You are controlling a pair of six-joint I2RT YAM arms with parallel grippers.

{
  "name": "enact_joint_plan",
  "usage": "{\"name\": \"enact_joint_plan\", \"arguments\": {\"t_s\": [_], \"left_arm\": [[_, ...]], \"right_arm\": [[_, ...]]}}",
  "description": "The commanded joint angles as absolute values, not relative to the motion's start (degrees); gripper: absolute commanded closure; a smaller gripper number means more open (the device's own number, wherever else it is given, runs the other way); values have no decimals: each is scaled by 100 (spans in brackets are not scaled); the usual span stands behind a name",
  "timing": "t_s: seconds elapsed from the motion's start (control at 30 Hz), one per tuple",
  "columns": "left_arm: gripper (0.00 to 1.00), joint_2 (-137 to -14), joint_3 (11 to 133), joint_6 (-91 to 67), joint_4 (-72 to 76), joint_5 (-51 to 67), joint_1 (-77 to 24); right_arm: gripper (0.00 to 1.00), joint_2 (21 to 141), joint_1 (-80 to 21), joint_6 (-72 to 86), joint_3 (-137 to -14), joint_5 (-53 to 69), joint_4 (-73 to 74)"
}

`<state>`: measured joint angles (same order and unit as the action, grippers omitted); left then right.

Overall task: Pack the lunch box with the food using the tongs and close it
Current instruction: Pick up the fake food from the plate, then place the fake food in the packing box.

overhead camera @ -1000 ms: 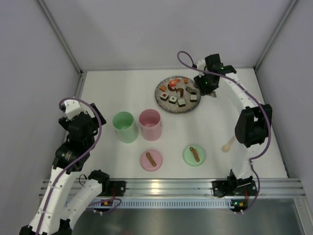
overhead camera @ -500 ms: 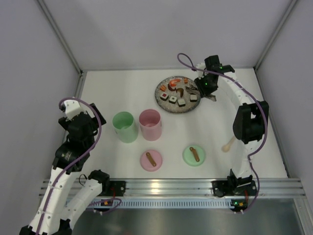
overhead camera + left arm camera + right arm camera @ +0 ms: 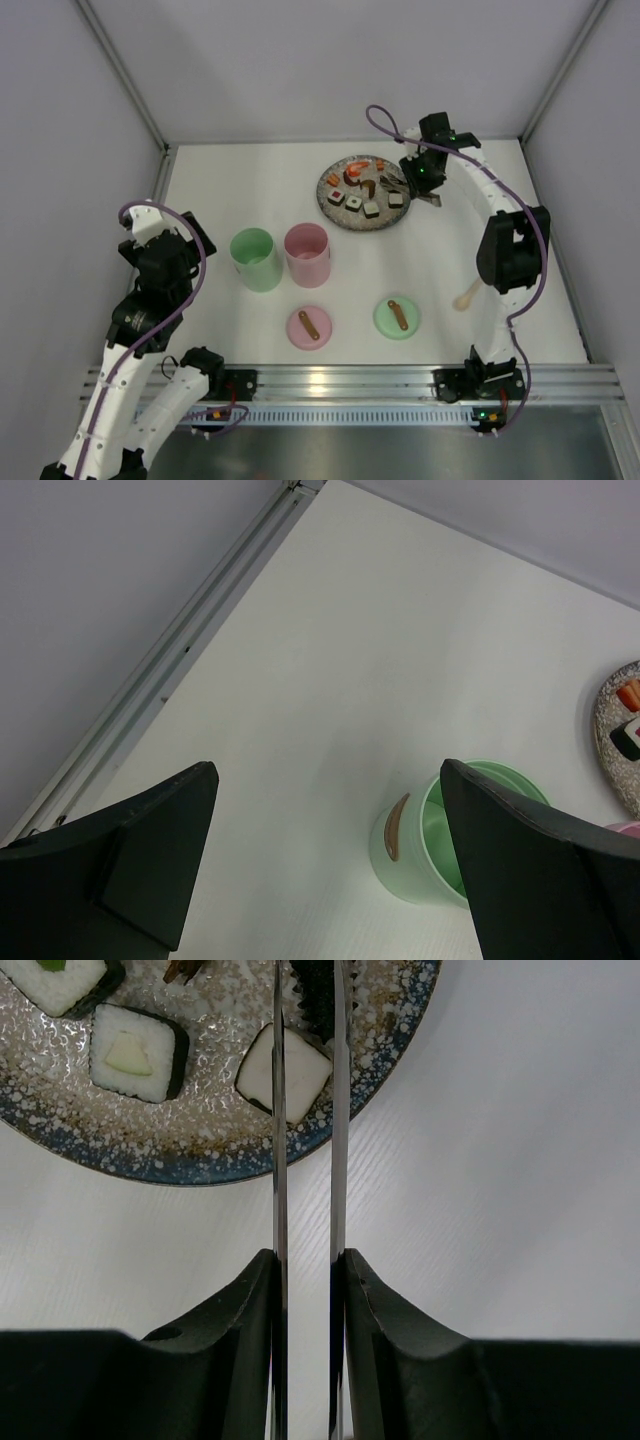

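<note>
Right arm's elbow has barely moved, but the squeeze has tightened: the right gripper [image 3: 308,1260] is clamped on the tongs [image 3: 279,1160], blades almost parallel, long axis running straight ahead across the plate's rim. The food [image 3: 305,1072] sits on that plate, with a white roll under the left blade. The tips are cut off, so contact can't be called. The left gripper [image 3: 325,780] gapes wide, well away from the plate.

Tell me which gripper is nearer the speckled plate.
Right. The right gripper, holding the tongs, is at the plate's right rim; the left gripper is far left, past the green cup.
</note>
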<state>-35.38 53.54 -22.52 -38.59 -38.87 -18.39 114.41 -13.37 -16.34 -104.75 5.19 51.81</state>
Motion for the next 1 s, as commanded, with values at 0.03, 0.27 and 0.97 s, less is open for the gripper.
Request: {"name": "enact_joint_plan", "arguments": {"t_s": [0.03, 0.27, 0.97], "left_arm": [[1, -3463, 5317, -2188, -3665, -4025, -1802], [1, -3489, 5317, -2197, -3674, -4025, -1802], [1, -3691, 5282, -2171, -3674, -3947, -1661]], "right_arm": [[89, 10978, -1283, -1205, -10749, 527, 4887], [93, 10732, -1274, -932, -10749, 413, 4799], [95, 9132, -2811, -159, -10152, 282, 4720]]}}
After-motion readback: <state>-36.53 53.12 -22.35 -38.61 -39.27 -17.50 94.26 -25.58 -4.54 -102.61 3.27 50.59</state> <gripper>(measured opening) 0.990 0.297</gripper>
